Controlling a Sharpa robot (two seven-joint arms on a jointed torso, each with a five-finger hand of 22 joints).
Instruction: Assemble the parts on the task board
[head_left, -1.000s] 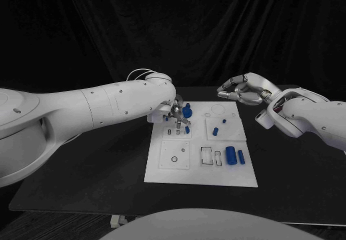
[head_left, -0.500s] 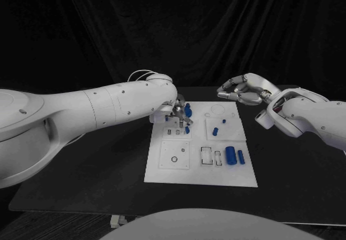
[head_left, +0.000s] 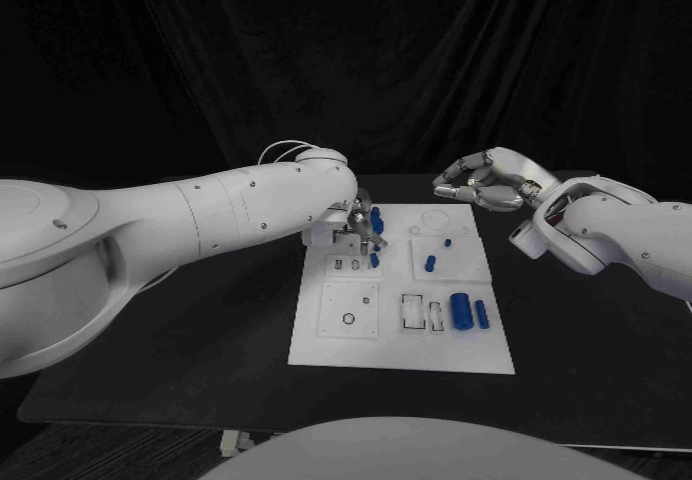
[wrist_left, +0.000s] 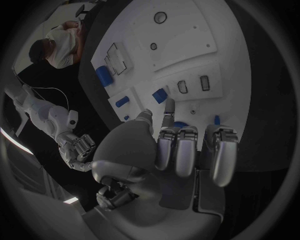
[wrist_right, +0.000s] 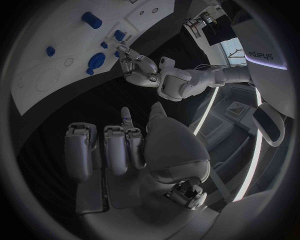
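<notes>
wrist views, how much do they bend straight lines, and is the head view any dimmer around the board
Left wrist view: the task board edges bow strongly inside a dark circular frame, with the left hand looming large. Right wrist view: the same curving on the board; bright light strips glare behind the right hand. Head view: board edges stay straight; the white board stands out brightly against the black table and dark backdrop.

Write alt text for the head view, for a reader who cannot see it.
The robot's left hand works at the far left corner of the white task board, among small blue parts. Its right hand hangs beyond the board's far right corner, fingers curled, holding nothing visible. More blue parts lie on the board's right side.
</notes>
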